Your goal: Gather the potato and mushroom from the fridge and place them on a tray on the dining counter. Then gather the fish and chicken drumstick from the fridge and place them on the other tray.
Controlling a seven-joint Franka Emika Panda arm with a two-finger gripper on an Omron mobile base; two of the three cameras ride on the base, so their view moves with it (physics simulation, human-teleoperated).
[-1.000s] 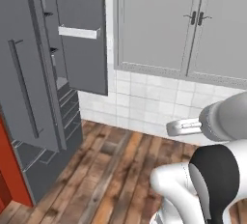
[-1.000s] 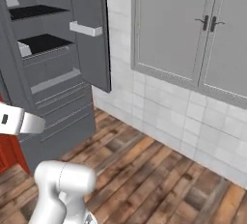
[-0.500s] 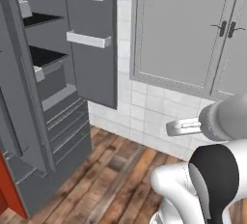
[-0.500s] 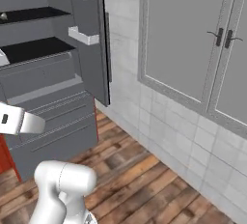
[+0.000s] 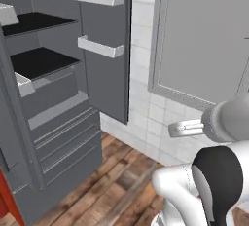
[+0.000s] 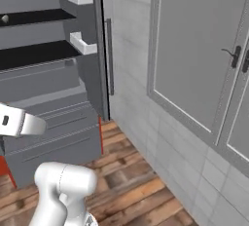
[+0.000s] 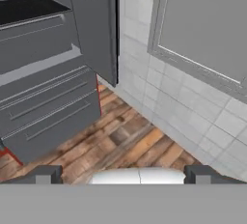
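The grey fridge (image 5: 53, 122) stands open on the left, its black shelves and two lower drawers (image 7: 48, 107) facing me. Its right door (image 5: 104, 49) swings outward, with white door bins on its inner side. A small round thing (image 6: 5, 19) lies on the upper shelf, too small to name. My gripper (image 7: 124, 175) is open, well short of the fridge and above the wooden floor, with nothing between its dark fingertips (image 7: 48, 175). Potato, mushroom, fish, chicken drumstick, tray and dining counter are out of view.
A grey wall cabinet (image 6: 194, 59) over white tiles fills the right side. Wooden floor (image 7: 130, 146) lies between me and the fridge. A red edge (image 5: 6, 203) shows low on the left beside the fridge. The fridge's left door (image 5: 14, 137) juts out near the left edge.
The whole picture has shifted: the camera has moved, and the open fridge now looks larger and nearer. The gripper has stayed open.
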